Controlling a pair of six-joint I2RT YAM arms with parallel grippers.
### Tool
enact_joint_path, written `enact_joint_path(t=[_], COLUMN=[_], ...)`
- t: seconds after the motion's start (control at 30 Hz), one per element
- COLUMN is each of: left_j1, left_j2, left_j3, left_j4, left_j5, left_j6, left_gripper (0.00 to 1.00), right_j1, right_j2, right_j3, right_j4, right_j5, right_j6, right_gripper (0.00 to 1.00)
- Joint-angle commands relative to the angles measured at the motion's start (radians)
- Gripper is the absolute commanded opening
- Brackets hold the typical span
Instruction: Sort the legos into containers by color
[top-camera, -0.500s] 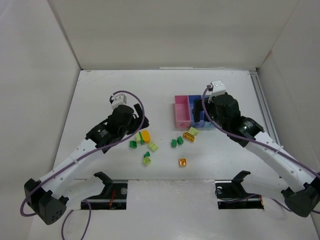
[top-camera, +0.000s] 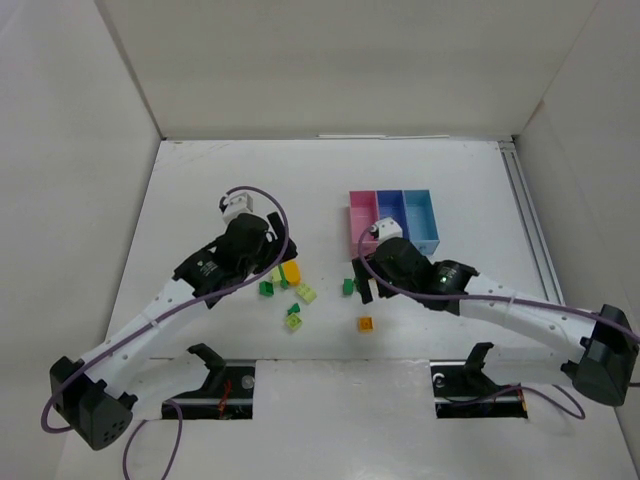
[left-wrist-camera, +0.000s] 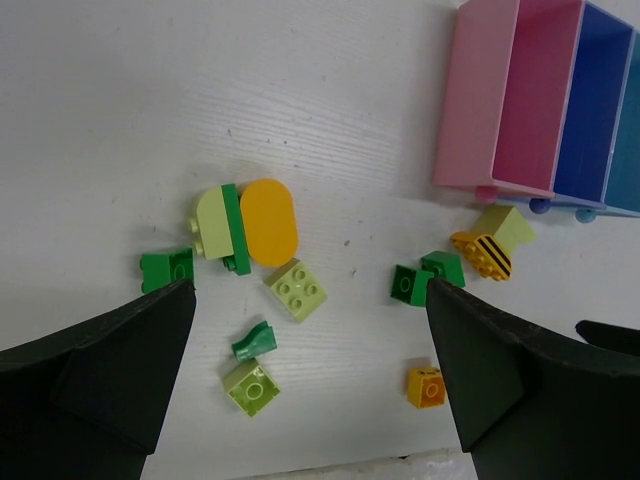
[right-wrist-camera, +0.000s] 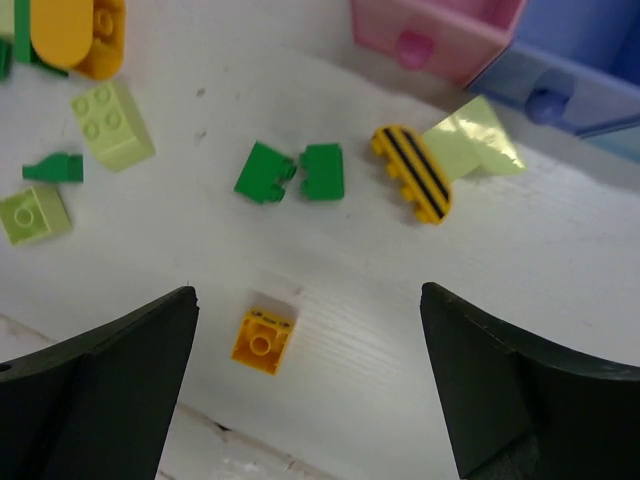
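Observation:
The legos lie scattered on the white table between my arms. Below my open right gripper (right-wrist-camera: 307, 292) lies a small orange brick (right-wrist-camera: 262, 340), nearer its left finger. Beyond it sit two dark green bricks (right-wrist-camera: 264, 172), a striped yellow piece (right-wrist-camera: 412, 173) and a pale slope (right-wrist-camera: 470, 140). My open left gripper (left-wrist-camera: 308, 290) hovers over a pale brick (left-wrist-camera: 296, 290), an orange oval (left-wrist-camera: 269, 221), a small dark green piece (left-wrist-camera: 255, 341) and a yellow-green brick (left-wrist-camera: 250, 387). The containers stand behind: pink (top-camera: 362, 212), blue (top-camera: 391, 205), light blue (top-camera: 421, 215). Neither gripper holds anything.
White walls enclose the table on three sides. A metal rail (top-camera: 525, 215) runs along the right edge. Two black mounts (top-camera: 215, 365) (top-camera: 480, 360) sit at the near edge, well off to either side of the orange brick (top-camera: 365, 324).
My right arm has swung left and toward the near edge, away from the containers, and now hangs over the legos. The left arm has barely shifted.

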Motion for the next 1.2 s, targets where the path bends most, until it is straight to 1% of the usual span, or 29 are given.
enact_joint_path(t=[0.0,0.17,0.23,0.43,0.57,0.7,0.77,1.0,1.03,1.07,1.13,1.17], left_j1=[-0.005,-0.005,-0.005,-0.005,-0.005,-0.005,-0.005,-0.005,-0.005,-0.005,-0.005,-0.005], left_j2=[0.007,0.039,0.050,0.070,0.070,0.070,0.070,0.070,0.059,0.059,0.041,0.041], left_j3=[-0.010,-0.010,-0.010,-0.010,-0.010,-0.020,-0.020,-0.020,-0.020,-0.020,-0.030,-0.030], left_j4=[-0.006,-0.016,-0.016,-0.025,-0.025,-0.025,-0.025,-0.025,-0.025,-0.016,-0.005,-0.005], left_j5=[0.004,0.004,0.004,0.004,0.013,0.013,0.013,0.013,0.013,0.013,0.023,0.023], left_j6=[-0.007,-0.007,-0.007,-0.007,-0.007,-0.007,-0.016,-0.016,-0.006,-0.006,-0.006,-0.006], left_gripper=[1.00,1.00,1.00,1.00,1.00,1.00,1.00,1.00,1.00,1.00,1.00,1.00], right_j1=[0.069,0.079,0.090,0.119,0.161,0.170,0.179,0.179,0.179,0.179,0.179,0.179], right_j2=[0.017,0.151,0.175,0.215,0.252,0.290,0.290,0.290,0.290,0.290,0.290,0.290], right_j3=[-0.030,-0.029,-0.029,-0.040,-0.050,-0.050,-0.060,-0.083,-0.092,-0.092,-0.092,-0.092], right_j4=[0.003,0.004,0.014,0.023,-0.006,-0.006,-0.019,-0.028,-0.028,-0.019,-0.019,-0.019], right_j5=[-0.002,-0.025,-0.051,-0.154,-0.145,-0.119,-0.087,-0.073,-0.073,-0.082,-0.082,-0.082], right_j6=[0.076,0.085,0.069,0.036,0.048,0.094,0.132,0.200,0.200,0.200,0.200,0.200], right_gripper=[0.97,0.81,0.80,0.80,0.80,0.79,0.66,0.65,0.61,0.51,0.44,0.38])
